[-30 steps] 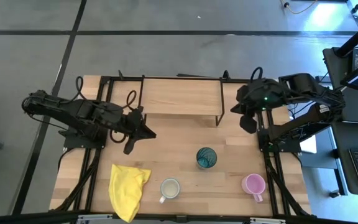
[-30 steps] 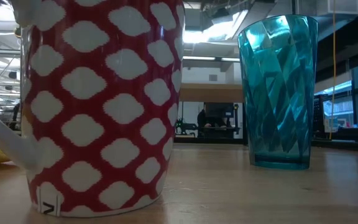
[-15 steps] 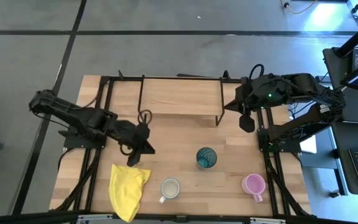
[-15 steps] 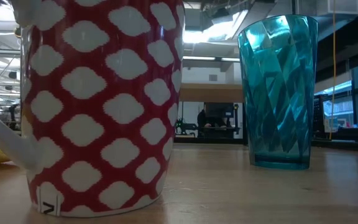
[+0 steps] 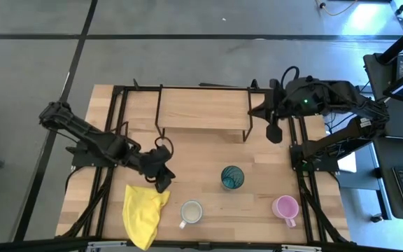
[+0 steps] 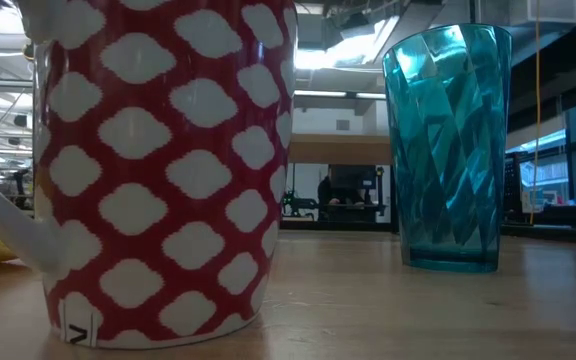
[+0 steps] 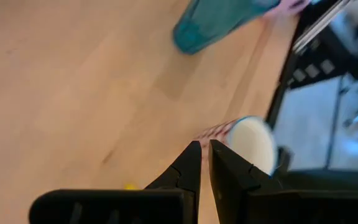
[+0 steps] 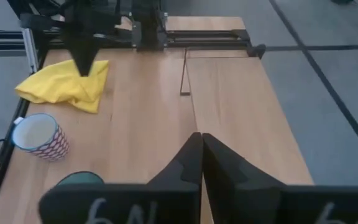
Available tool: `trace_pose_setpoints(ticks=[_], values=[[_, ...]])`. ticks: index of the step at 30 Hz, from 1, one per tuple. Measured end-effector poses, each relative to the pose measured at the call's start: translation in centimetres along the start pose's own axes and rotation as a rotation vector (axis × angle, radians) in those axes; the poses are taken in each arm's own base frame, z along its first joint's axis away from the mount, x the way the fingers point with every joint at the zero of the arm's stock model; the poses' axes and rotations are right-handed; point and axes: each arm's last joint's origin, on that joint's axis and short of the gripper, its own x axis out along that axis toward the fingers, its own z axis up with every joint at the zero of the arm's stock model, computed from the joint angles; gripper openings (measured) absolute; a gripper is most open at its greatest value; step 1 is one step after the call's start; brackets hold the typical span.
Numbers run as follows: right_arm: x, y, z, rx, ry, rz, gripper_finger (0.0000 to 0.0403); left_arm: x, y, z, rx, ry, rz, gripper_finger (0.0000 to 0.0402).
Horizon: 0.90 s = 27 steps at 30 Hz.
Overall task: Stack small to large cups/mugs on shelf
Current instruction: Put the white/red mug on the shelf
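A mug (image 5: 191, 211), cream inside and red with white patches outside (image 6: 158, 170), stands near the table's front edge. The teal cup (image 5: 232, 177) stands upright mid-table, to its right in the low view (image 6: 448, 150). The pink mug (image 5: 285, 207) stands at the front right. The shelf (image 5: 203, 108) stands at the table's far side. My left gripper (image 5: 161, 180) is shut and empty, well above the table just left of and beyond the patterned mug (image 7: 247, 140). My right gripper (image 5: 273, 131) is shut and empty beside the shelf's right end.
A yellow cloth (image 5: 144, 213) lies crumpled at the front left, just nearer than my left gripper; it also shows in the right wrist view (image 8: 67, 87). Black frame rails run along the table's left and right sides.
My left gripper has moved toward the table's near edge, from beside the shelf's left end down toward the yellow cloth and the patterned mug. My right arm has drawn a little toward the far edge. The cups have not moved.
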Motion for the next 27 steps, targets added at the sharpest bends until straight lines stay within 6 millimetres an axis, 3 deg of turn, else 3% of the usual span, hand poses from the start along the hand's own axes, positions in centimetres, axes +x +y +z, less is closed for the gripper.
trace_pose_setpoints(ticks=[7,15,27], values=[[0.0,-0.1,0.1,-0.083,-0.006,-0.036,0.0013,0.9,-2.4,-1.6,-0.167,-0.06,-0.106,0.0025],[-0.1,-0.8,0.1,-0.143,0.009,-0.244,0.0013,3.4,-4.9,-3.7,-0.234,0.027,-0.092,0.0025],[0.0,-2.8,0.0,-0.116,0.032,-0.367,0.0013,6.1,-7.0,-3.7,-0.279,0.268,0.283,0.0027]])
